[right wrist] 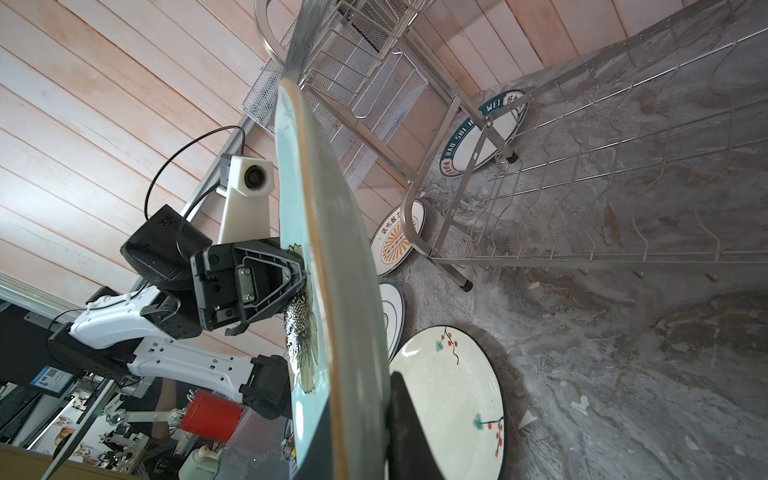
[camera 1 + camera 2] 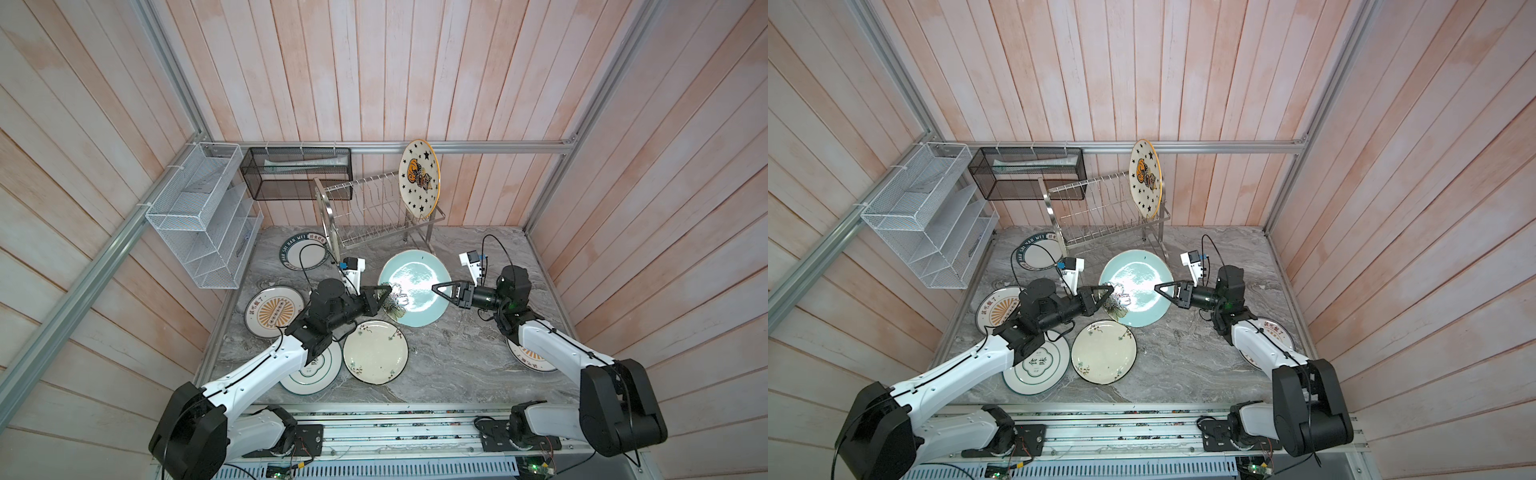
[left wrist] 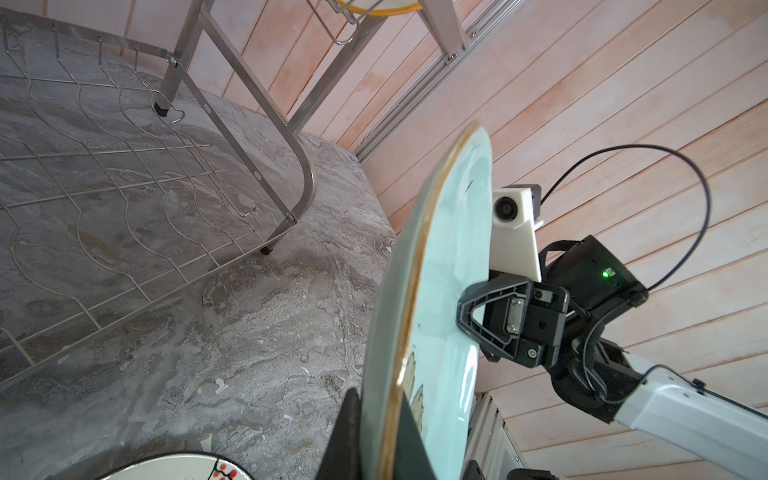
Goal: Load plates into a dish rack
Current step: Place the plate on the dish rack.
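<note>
**Inspector:** Where is the pale blue plate [image 2: 415, 286], and how is it oriented?

**Assessor:** It is held off the marble table [image 2: 457, 353], in front of the dish rack [image 2: 376, 212]. Its face is turned up toward the top camera. The line between the two grips runs side to side, with the flower print at the left.

**Inspector:** Grippers?

**Assessor:** The left gripper [image 2: 390, 289] is clamped on the flowered rim. The right gripper [image 2: 434, 287] is clamped on the opposite rim.

**Inspector:** Any legible writing?

**Assessor:** "HAO SHI" and "WEI" can be read on the dark-banded plate [image 1: 465, 145], which lies flat by the rack's left end, partly behind a rack leg.

**Inspector:** Surroundings?

**Assessor:** The star plate [image 2: 419, 178] stands upright at the right end of the upper tier. The cream plate [image 2: 375, 351] and the sunburst plate [image 2: 274, 309] lie flat near the left arm.
</note>
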